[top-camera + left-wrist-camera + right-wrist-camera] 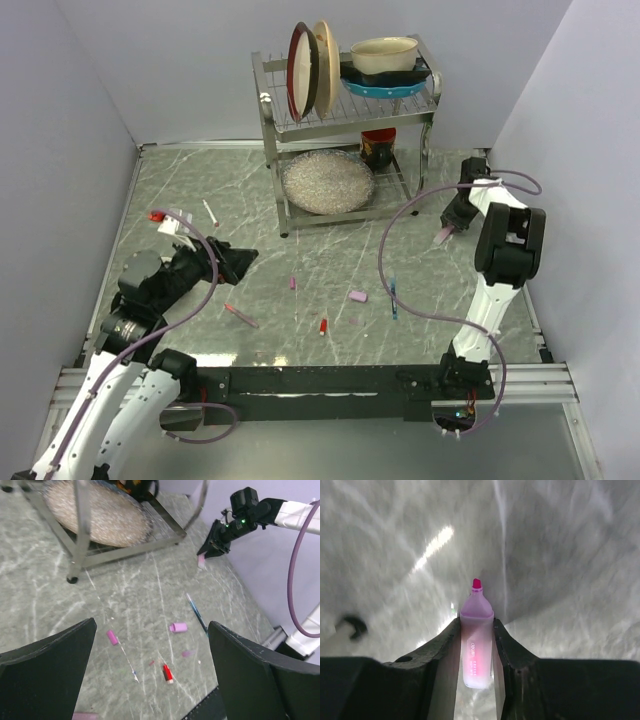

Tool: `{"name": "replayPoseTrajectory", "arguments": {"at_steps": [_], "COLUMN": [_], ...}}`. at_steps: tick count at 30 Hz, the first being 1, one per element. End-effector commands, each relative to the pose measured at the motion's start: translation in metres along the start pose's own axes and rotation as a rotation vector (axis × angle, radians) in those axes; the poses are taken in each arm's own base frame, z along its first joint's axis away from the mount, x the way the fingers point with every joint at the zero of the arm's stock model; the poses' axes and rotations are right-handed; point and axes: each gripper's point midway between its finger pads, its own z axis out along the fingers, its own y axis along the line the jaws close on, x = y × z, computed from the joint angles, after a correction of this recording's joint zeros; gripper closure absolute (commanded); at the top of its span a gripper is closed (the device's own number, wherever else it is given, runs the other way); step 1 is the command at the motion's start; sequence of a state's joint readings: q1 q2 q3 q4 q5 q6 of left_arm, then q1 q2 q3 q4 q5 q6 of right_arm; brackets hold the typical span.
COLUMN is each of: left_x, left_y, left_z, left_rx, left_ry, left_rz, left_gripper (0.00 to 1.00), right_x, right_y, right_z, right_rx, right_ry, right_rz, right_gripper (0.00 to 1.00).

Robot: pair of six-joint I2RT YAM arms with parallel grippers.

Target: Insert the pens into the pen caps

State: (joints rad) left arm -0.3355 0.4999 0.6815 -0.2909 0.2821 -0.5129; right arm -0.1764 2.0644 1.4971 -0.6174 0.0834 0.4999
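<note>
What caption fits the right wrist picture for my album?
Right gripper pinching a wide pale pink pen, magenta tip showing, over the grey marble table.

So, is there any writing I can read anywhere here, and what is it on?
"deli", as best it reads: printed along the pink pen that the right end effector holds.
Smaller print just below that word on the same pen: too blurred to read.
Label on the dark jar: too small to read.
No other text shows in any view.
</note>
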Motion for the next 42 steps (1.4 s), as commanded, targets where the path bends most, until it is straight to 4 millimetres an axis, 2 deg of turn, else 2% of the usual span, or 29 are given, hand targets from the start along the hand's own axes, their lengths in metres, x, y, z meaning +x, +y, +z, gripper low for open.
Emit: {"name": "replayPoseTrajectory", "arguments": {"at_steps": [1, 2, 3, 4, 5, 6, 7, 9, 10, 12, 13, 15, 16, 17, 19, 20, 22, 23, 29, 30, 38, 41, 42], "left_x": [-0.002, 0.004, 0.006, 0.011, 0.020, 0.020, 0.024, 0.033, 0.037, 0.044, 0.042, 0.045, 0.046, 0.047, 0.054, 0.054, 0.058, 0.059, 0.066, 0.065, 0.070, 0.071, 0.072], "left_y": [-0.036, -0.037, -0.042, -0.051, -0.049, -0.053, -0.054, -0.051, -0.051, -0.056, -0.061, -0.065, -0.070, -0.067, -0.071, -0.072, -0.078, -0.078, -0.072, -0.073, -0.071, -0.071, -0.072], "left_z": [0.003, 0.006, 0.008, 0.007, 0.012, 0.014, 0.015, 0.023, 0.025, 0.028, 0.031, 0.035, 0.037, 0.043, 0.049, 0.051, 0.054, 0.058, 0.076, 0.078, 0.086, 0.088, 0.088], "left_rx": [0.181, 0.198, 0.229, 0.278, 0.284, 0.312, 0.321, 0.325, 0.331, 0.370, 0.405, 0.427, 0.442, 0.419, 0.412, 0.406, 0.422, 0.422, 0.364, 0.370, 0.364, 0.367, 0.375], "left_ry": [0.041, 0.073, 0.084, 0.123, 0.161, 0.167, 0.182, 0.215, 0.227, 0.280, 0.276, 0.294, 0.295, 0.289, 0.309, 0.306, 0.323, 0.324, 0.331, 0.328, 0.342, 0.347, 0.353], "left_rz": [-0.042, -0.072, -0.091, -0.130, -0.159, -0.181, -0.193, -0.238, -0.256, -0.322, -0.326, -0.352, -0.340, -0.337, -0.314, -0.311, -0.322, -0.329, -0.326, -0.316, -0.304, -0.302, -0.302], "left_gripper": [0.01, 0.01, 0.02, 0.03, 0.03, 0.04, 0.04, 0.04, 0.03, 0.03, 0.04, 0.04, 0.05, 0.06, 0.07, 0.08, 0.11, 0.12, 0.18, 0.22, 0.38, 0.49, 0.57], "right_x": [0.037, 0.035, 0.055, 0.063, 0.065, 0.086, 0.087, 0.113, 0.129, 0.147, 0.166, 0.181, 0.197, 0.202, 0.212, 0.225, 0.233, 0.240, 0.269, 0.277, 0.296, 0.304, 0.305], "right_y": [0.012, 0.016, 0.022, 0.028, 0.035, 0.044, 0.050, 0.068, 0.086, 0.103, 0.117, 0.135, 0.145, 0.156, 0.168, 0.179, 0.187, 0.194, 0.209, 0.210, 0.214, 0.214, 0.215], "right_z": [-0.032, -0.051, -0.052, -0.061, -0.080, -0.085, -0.104, -0.123, -0.147, -0.171, -0.193, -0.221, -0.239, -0.255, -0.274, -0.293, -0.303, -0.317, -0.351, -0.354, -0.363, -0.361, -0.360], "right_rx": [-0.095, -0.129, -0.159, -0.201, -0.247, -0.280, -0.336, -0.386, -0.451, -0.506, -0.563, -0.649, -0.705, -0.750, -0.793, -0.838, -0.851, -0.889, -0.983, -0.989, -1.006, -1.000, -0.997], "right_ry": [0.026, -0.016, 0.007, 0.013, -0.021, -0.004, -0.033, -0.042, -0.060, -0.071, -0.084, -0.089, -0.085, -0.093, -0.103, -0.091, -0.096, -0.087, -0.072, -0.061, -0.053, -0.045, -0.043], "right_rz": [-0.038, -0.039, -0.052, -0.057, -0.064, -0.087, -0.086, -0.123, -0.173, -0.186, -0.232, -0.229, -0.258, -0.249, -0.262, -0.285, -0.290, -0.291, -0.285, -0.296, -0.318, -0.325, -0.324], "right_gripper": [1.00, 1.00, 1.00, 1.00, 1.00, 1.00, 1.00, 1.00, 1.00, 1.00, 1.00, 1.00, 1.00, 1.00, 1.00, 1.00, 1.00, 1.00, 1.00, 1.00, 1.00, 1.00, 1.00]}}
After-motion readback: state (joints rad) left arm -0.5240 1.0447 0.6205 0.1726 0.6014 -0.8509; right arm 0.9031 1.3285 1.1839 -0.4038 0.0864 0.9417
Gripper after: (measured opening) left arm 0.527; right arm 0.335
